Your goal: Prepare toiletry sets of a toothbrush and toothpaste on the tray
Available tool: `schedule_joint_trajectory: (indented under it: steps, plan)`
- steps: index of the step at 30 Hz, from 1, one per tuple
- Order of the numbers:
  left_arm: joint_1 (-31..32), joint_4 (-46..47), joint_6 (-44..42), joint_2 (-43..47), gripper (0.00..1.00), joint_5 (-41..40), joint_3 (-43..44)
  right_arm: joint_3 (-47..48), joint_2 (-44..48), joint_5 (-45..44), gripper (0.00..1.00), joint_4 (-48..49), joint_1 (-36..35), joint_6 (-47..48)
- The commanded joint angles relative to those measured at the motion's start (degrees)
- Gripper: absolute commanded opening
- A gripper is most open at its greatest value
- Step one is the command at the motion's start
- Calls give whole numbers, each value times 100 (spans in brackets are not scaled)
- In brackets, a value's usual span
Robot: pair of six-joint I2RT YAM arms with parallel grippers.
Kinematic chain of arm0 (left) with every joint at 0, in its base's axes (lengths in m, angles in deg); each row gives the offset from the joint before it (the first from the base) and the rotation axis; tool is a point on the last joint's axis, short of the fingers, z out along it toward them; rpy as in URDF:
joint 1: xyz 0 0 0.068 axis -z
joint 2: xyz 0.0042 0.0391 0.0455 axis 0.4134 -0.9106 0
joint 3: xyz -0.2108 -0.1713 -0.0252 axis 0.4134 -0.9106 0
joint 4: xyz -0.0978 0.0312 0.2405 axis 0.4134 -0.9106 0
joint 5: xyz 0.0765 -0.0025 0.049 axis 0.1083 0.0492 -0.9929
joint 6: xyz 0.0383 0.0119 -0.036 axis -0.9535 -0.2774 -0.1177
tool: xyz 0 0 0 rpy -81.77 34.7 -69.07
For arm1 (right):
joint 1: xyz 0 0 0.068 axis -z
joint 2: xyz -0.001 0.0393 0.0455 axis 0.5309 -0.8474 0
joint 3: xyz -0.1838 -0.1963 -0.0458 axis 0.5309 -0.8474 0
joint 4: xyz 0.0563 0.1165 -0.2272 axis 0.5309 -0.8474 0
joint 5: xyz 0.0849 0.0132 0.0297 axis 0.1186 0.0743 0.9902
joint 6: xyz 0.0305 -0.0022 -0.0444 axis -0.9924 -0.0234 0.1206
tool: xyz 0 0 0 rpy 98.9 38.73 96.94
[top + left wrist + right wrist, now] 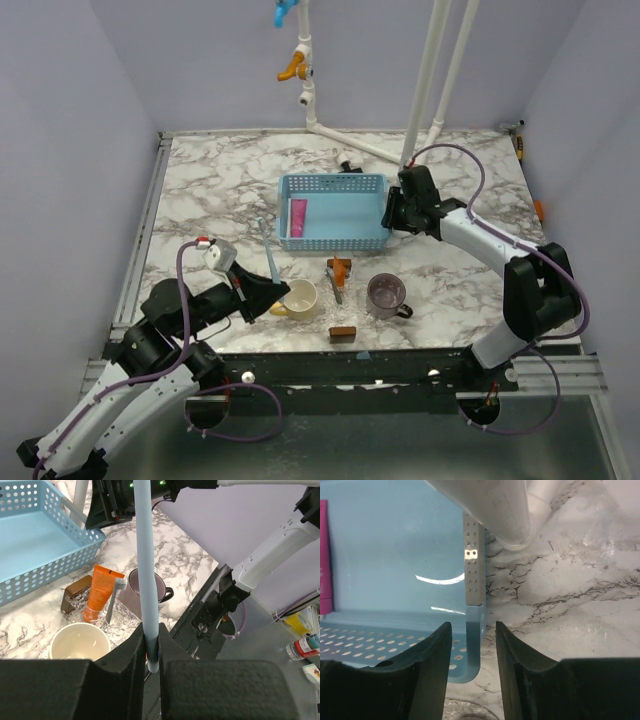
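Left pincer clamped on toothbrush | right pincer parted, straddling tray wall

Right gripper is straddling rt wall of tray — blocking that side. Cream cup, purple mug & toothpaste are crowding front approach.

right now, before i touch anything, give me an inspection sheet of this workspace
surface: marble table, white with grey veins
job's things: toothbrush held at its handle end; toothpaste upright on its cap with a grey brush leaning against it; blue tray holds only a pink tube
clutter: cream cup, purple mug, brown block
grippers: left gripper shut on the toothbrush; right gripper open, jaws either side of the tray's right wall
cables: purple cable looped on each arm
surroundings: white pipes at the back
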Motion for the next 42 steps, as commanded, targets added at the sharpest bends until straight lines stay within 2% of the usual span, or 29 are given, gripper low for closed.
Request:
schedule_joint_trajectory:
  steps: [1, 4, 7, 18, 22, 26, 33, 38, 42]
  plan:
    - [-39, 109, 43, -175, 0, 139, 93, 186, 495, -135, 47, 149, 28, 238]
    - [-40, 79, 10, -308, 0, 292, 202, 231, 887, -222, 51, 33, 28, 299]
    - [-40, -5, -52, -494, 0, 503, 339, 353, 1283, 79, 52, -131, 29, 354]
    - [-35, -208, -211, -961, 0, 1288, 669, 824, 2347, 2337, 54, -341, 30, 414]
    - [-31, -466, -319, -1221, 0, 1702, 845, 1071, 2449, 3276, 54, -386, -5, 201]
    - [-13, -877, -509, -1535, 0, 1886, 1070, 1217, 2517, 3796, 54, -345, -123, -52]
    - [89, -1547, -769, -1944, 0, 1698, 1415, 1256, 2570, 3999, 54, -244, -602, -613]
    - [317, -2229, -994, -2205, 0, 1090, 1761, 1435, 2508, 3460, 55, -361, -1327, -845]
    - [578, -2711, -1159, -2446, 0, 482, 2025, 1547, 2442, 3168, 55, -351, -1646, -1124]
